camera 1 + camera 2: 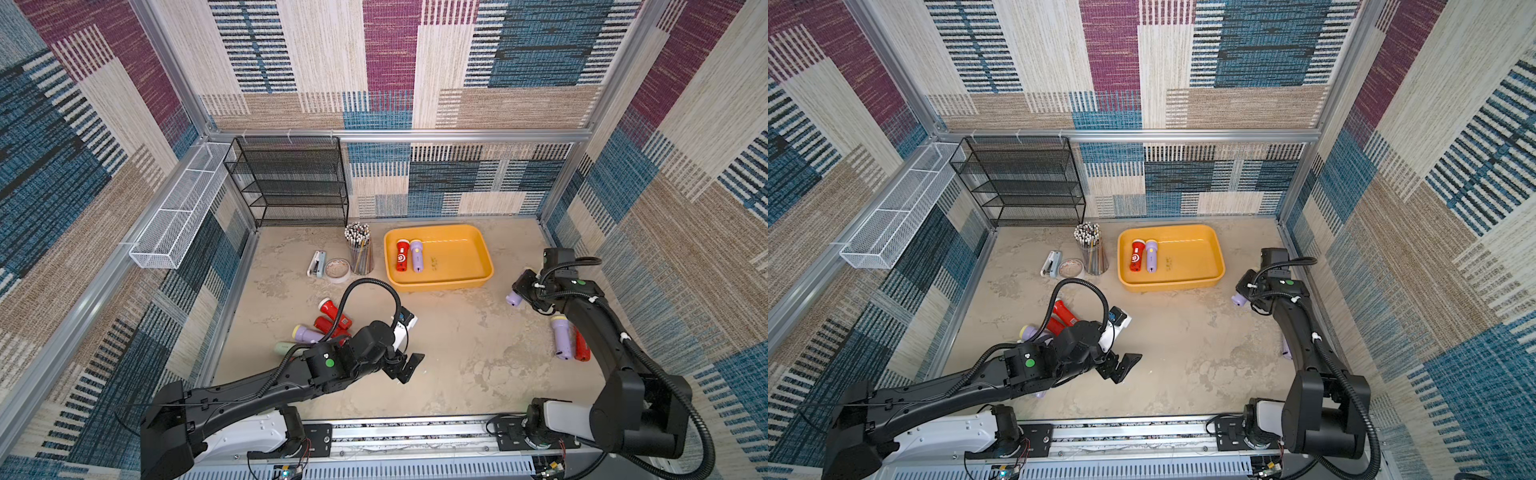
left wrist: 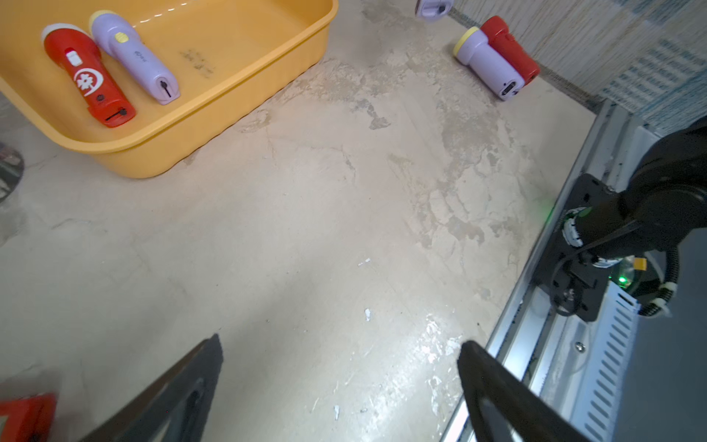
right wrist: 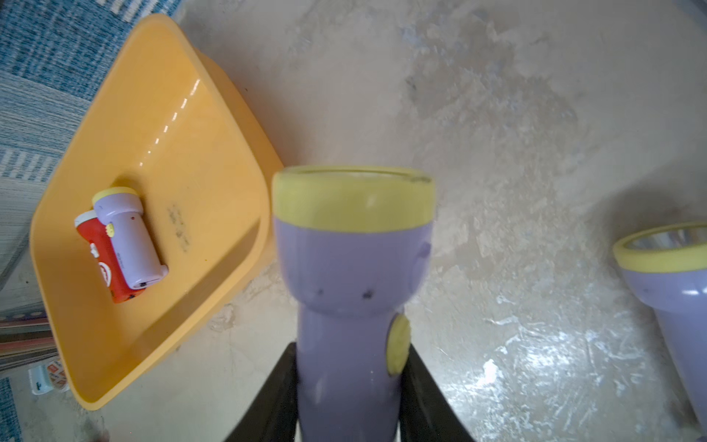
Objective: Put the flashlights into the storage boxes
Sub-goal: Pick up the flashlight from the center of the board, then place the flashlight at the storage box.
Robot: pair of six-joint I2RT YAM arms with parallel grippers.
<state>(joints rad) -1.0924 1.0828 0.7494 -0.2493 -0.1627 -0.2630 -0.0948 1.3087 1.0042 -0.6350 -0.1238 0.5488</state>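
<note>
The yellow-orange storage box (image 1: 455,253) (image 1: 1187,253) stands at the back of the table with a red flashlight (image 1: 401,255) and a lavender flashlight (image 1: 417,255) lying in it. My right gripper (image 3: 351,346) (image 1: 524,291) is shut on another lavender flashlight (image 3: 352,268) (image 1: 514,298), held above the table just right of the box. My left gripper (image 2: 340,341) (image 1: 405,368) hangs open and empty over bare table. Behind the left arm lie red (image 1: 334,313), lavender (image 1: 307,333) and pale green (image 1: 286,348) flashlights. A lavender (image 1: 562,336) and a red flashlight (image 1: 582,347) lie under the right arm.
A cup of pencils (image 1: 359,253), a tape roll (image 1: 337,269) and a stapler (image 1: 317,264) sit left of the box. A black mesh rack (image 1: 291,183) stands at the back left. A white wire basket (image 1: 178,216) hangs on the left wall.
</note>
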